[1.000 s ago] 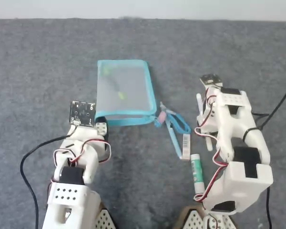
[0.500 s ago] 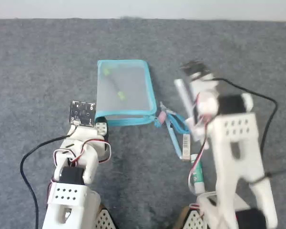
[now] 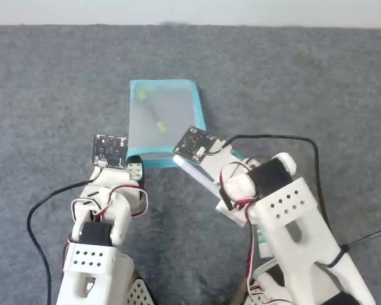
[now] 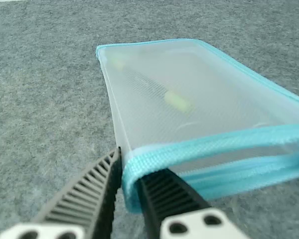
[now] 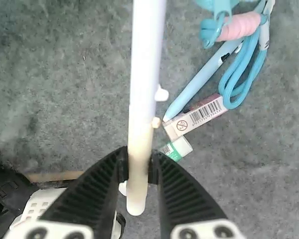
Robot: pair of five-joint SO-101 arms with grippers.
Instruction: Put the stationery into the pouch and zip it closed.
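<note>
The translucent pouch [image 3: 162, 121] with teal trim lies flat at mid-table, a yellow-green item [image 4: 177, 101] inside it. My left gripper [image 3: 134, 168] is shut on the pouch's near teal edge [image 4: 139, 169], at its corner. My right gripper [image 5: 138, 172] is shut on a white pen [image 5: 147, 74]. In the high view that white pen [image 3: 197, 175] slants toward the pouch's open near edge, its tip just short of it. On the mat below lie a blue pen [image 5: 204, 79], a barcode-labelled piece [image 5: 194, 119], a green glue stick [image 5: 174, 148], and the pouch's blue strap [image 5: 244, 74] with a pink pull [image 5: 241, 27].
Everything rests on grey felt matting [image 3: 57, 82]. The right arm's body [image 3: 286, 216] covers the loose stationery right of the pouch in the high view. Black cables [image 3: 38, 216] trail beside both arm bases. There is open mat behind and left of the pouch.
My right arm has swung left from the table's right side toward the pouch's open edge, carrying the white pen. The left gripper and pouch have stayed put.
</note>
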